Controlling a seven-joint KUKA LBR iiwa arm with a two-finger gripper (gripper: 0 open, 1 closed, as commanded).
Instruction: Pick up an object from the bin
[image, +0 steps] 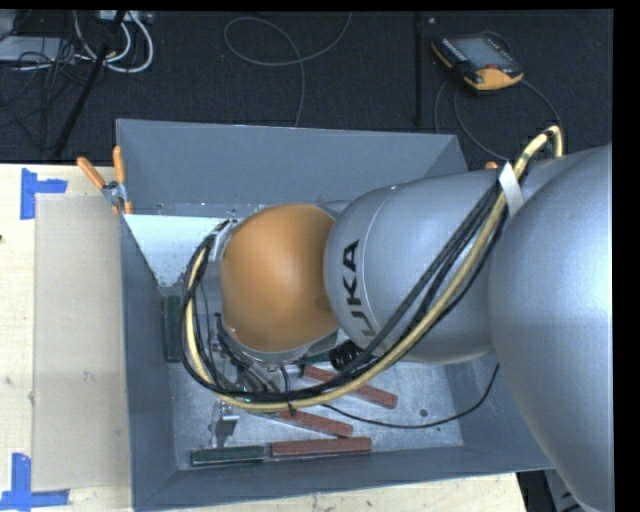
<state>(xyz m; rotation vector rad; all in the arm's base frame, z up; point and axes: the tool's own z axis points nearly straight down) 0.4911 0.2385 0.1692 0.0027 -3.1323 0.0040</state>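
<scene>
**Operator:** Report the arm position.

**Technician:** The arm (450, 270) enters from the right and reaches down into the grey bin (290, 165). The orange cover (275, 275) on its wrist sits above the middle-left of the bin floor. Black and yellow cables (440, 300) run along the arm and loop under the cover.

**Operator:** Report the gripper condition.

**Technician:** The gripper (250, 375) lies beneath the orange cover, with part of its hardware showing at the cover's lower edge. I cannot tell whether it is wide or narrow, nor whether it holds anything.

**Operator:** List the objects nearest the gripper.

**Technician:** Three reddish-brown bars lie on the floor toward the near wall.
- The upper brown bar (365, 392) is tilted. It lies just right of and below the gripper, and the cable loop crosses its left end.
- The middle brown bar (320, 424) is also tilted and lies just below the upper one.
- The lower brown bar (320, 447) lies level along the near wall.

**Operator:** List any other items.

**Technician:** A dark green bar (228, 456) lies level just left of the lower brown bar, nearly end to end with it. A small grey metal piece (225, 425) lies below and left of the gripper, close above the green bar. A dark strip (173, 325) rests along the foot of the left wall.
</scene>
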